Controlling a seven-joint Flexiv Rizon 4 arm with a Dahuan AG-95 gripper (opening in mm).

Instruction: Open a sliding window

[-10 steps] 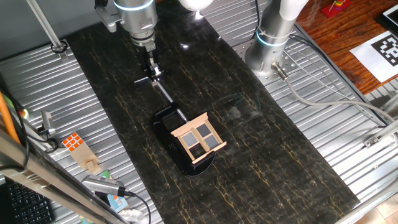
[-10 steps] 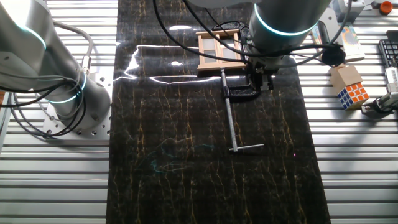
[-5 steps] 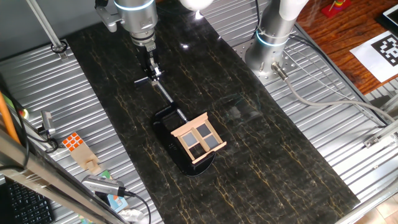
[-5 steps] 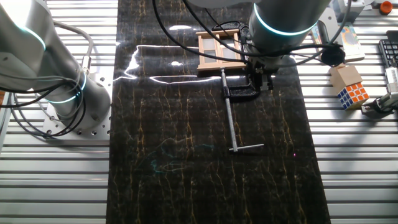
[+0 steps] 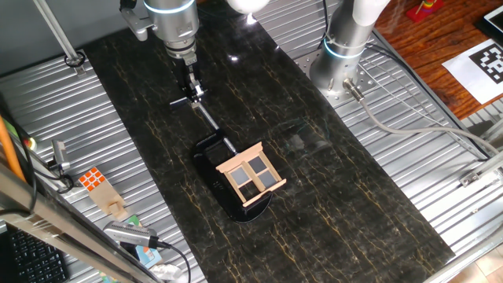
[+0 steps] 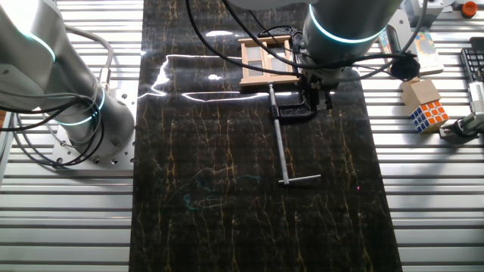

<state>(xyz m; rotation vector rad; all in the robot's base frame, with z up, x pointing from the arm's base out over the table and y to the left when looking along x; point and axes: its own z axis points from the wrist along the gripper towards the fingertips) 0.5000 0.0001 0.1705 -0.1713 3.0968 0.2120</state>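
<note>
The sliding window (image 5: 251, 174) is a small tan wooden frame with cross bars and four dark panes on a black rounded base (image 5: 236, 206), in the middle of the dark tabletop. It also shows at the far edge in the other fixed view (image 6: 266, 64). The base is the frame of a black clamp with a long metal screw bar (image 5: 208, 118); its T-handle (image 6: 299, 179) points away from the window. My gripper (image 5: 192, 88) hangs above the table over the clamp's bar, apart from the window. In the other fixed view my gripper (image 6: 318, 98) shows its jaws spread and empty.
A second robot arm's base (image 5: 342, 55) stands on the ribbed metal surface beside the dark mat and also shows in the other view (image 6: 76, 98). An orange-and-white cube (image 5: 93, 179) on a wooden block lies off the mat (image 6: 427, 109). Cables and tools lie along the edges.
</note>
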